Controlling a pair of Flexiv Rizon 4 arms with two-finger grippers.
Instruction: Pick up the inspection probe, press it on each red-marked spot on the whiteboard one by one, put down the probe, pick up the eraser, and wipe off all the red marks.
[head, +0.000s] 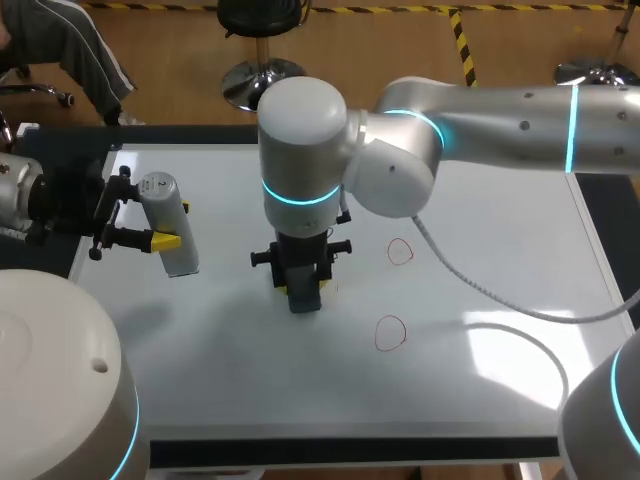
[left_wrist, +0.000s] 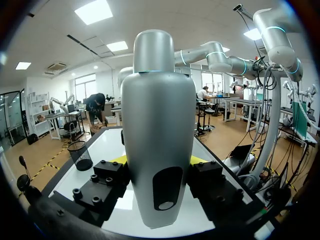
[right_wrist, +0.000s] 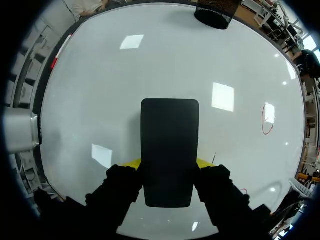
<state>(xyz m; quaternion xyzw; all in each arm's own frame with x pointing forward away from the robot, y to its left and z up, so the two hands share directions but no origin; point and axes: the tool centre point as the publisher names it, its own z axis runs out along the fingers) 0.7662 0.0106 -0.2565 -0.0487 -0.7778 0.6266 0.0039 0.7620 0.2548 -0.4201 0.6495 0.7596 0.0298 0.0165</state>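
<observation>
My left gripper (head: 168, 224) is shut on the inspection probe (head: 170, 232), a grey-silver cylinder held above the left part of the whiteboard (head: 480, 220). In the left wrist view the probe (left_wrist: 157, 150) fills the space between the yellow fingertips (left_wrist: 120, 160). My right gripper (head: 303, 278) points down at the board's middle, shut on the black eraser (head: 305, 296). The right wrist view shows the eraser (right_wrist: 169, 150) clamped from both sides, low over the whiteboard (right_wrist: 150, 60). Two red rings (head: 400, 250) (head: 390, 333) lie right of the eraser. One red ring (right_wrist: 267, 120) shows off to the eraser's side.
A white cable (head: 500, 300) from my right arm trails across the board's right half. The board's dark frame (head: 350, 452) runs along the near edge. The probe's end (right_wrist: 20, 130) shows off to one side of the right gripper.
</observation>
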